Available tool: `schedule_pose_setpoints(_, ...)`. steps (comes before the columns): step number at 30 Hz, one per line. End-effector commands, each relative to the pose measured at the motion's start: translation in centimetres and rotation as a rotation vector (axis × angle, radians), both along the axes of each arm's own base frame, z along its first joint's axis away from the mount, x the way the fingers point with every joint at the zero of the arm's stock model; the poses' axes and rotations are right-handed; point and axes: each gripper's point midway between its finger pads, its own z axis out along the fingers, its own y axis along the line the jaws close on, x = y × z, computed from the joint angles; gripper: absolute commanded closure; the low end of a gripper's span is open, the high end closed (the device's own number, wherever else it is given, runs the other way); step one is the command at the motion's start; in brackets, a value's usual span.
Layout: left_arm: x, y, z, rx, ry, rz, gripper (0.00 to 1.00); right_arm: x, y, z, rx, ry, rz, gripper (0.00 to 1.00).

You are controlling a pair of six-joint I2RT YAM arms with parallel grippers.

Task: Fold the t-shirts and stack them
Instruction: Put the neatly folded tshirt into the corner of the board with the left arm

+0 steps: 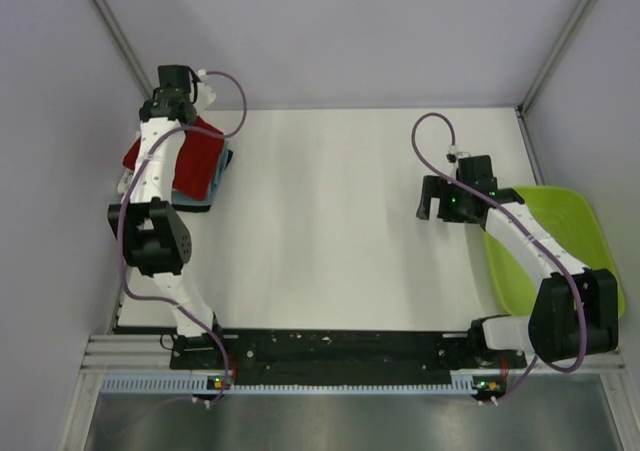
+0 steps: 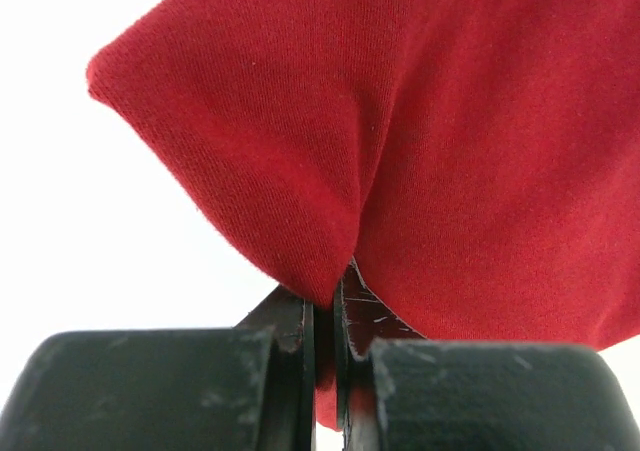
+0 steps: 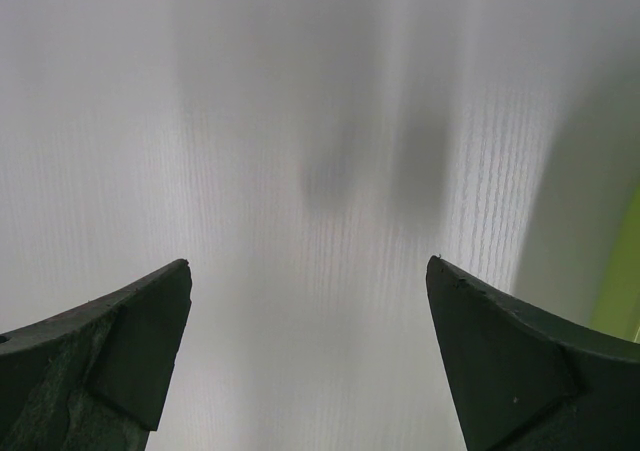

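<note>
Shows what is judged a late stage of folding and stacking. Finds the left gripper clenched on a pinched fold of the red t-shirt, with cloth bulging out above the closed jaws. Places that shirt, in the top view, at the far left of the table, on top of a small stack. Reveals a light blue t-shirt at the stack's right edge and possibly a darker layer at its near edge, though the arm hides too much to count layers. Finds the right gripper released, jaws wide, holding nothing, hovering over bare table just beside the lime-green tray. Shows no loose shirt elsewhere. Leaves, by this judgement, only settling the red shirt squarely on the stack and letting go.
</note>
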Motion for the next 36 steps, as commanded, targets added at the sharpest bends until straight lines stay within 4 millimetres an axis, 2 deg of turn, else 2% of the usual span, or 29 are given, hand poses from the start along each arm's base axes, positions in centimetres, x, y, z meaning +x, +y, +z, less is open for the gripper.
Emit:
schedule_pose_setpoints(1,3.1,2.4,0.9,0.012,-0.099,0.008,1.0,0.8,-0.4,1.3,-0.015,-0.047,-0.002,0.01)
schedule_pose_setpoints(6,4.9,5.8,-1.8,0.005,-0.093,0.098,1.0,0.8,-0.5,1.6,-0.019,-0.055,0.001,0.01)
schedule_pose_setpoints(7,5.1,6.5,-2.1,-0.002,-0.101,0.116,0.95,0.8,-0.4,1.6,-0.021,-0.056,0.003,0.01)
schedule_pose_setpoints(10,5.4,9.2,-2.9,0.03,-0.133,0.201,0.61,0.8,-0.5,1.6,-0.022,-0.058,0.004,0.01)
schedule_pose_setpoints(13,5.2,13.0,-2.9,0.116,-0.171,0.335,0.53,0.7,-0.4,1.5,-0.022,-0.053,0.006,0.01)
schedule_pose_setpoints(14,4.8,14.0,-2.7,0.13,-0.182,0.375,0.47,0.7,-0.5,1.6,-0.021,-0.055,0.006,0.01)
schedule_pose_setpoints(16,4.3,14.0,-2.7,0.1,-0.197,0.396,0.45,0.6,-0.4,1.4,-0.02,-0.052,0.011,0.01)
schedule_pose_setpoints(18,4.2,12.4,-2.9,0.029,-0.211,0.357,0.46,0.7,-0.4,1.3,-0.02,-0.049,0.013,0.01)
schedule_pose_setpoints(20,4.1,9.6,-3.2,-0.025,-0.207,0.288,0.45,0.6,-0.3,1.3,-0.018,-0.045,0.013,0.01)
schedule_pose_setpoints(25,3.0,2.1,-3.9,-0.16,-0.173,0.155,0.45,0.6,-0.4,1.4,-0.023,-0.049,0.012,0.01)
schedule_pose_setpoints(28,1.8,-3.2,-4.2,-0.283,-0.139,0.071,0.4,0.6,-0.5,1.6,-0.022,-0.058,0.008,0.01)
schedule_pose_setpoints(29,1.2,-5.1,-4.2,-0.317,-0.136,0.042,0.38,0.7,-0.4,1.8,-0.02,-0.065,0.006,0.01)
schedule_pose_setpoints(30,0.5,-6.1,-4.3,-0.351,-0.132,0.022,0.35,0.7,-0.4,1.9,-0.017,-0.066,0.005,0.01)
schedule_pose_setpoints(31,-0.1,-9.3,-4.4,-0.382,-0.117,-0.042,0.33,0.8,-0.4,2.2,-0.017,-0.077,0.005,0.01)
schedule_pose_setpoints(33,-1.7,-12.8,-4.8,-0.445,-0.111,-0.107,0.23,0.8,-0.4,2.3,-0.014,-0.084,0.002,0.01)
schedule_pose_setpoints(36,-4.6,-18.0,-6.2,-0.562,-0.076,-0.209,0.01,0.7,-0.5,2.6,-0.012,-0.096,0.001,0.01)
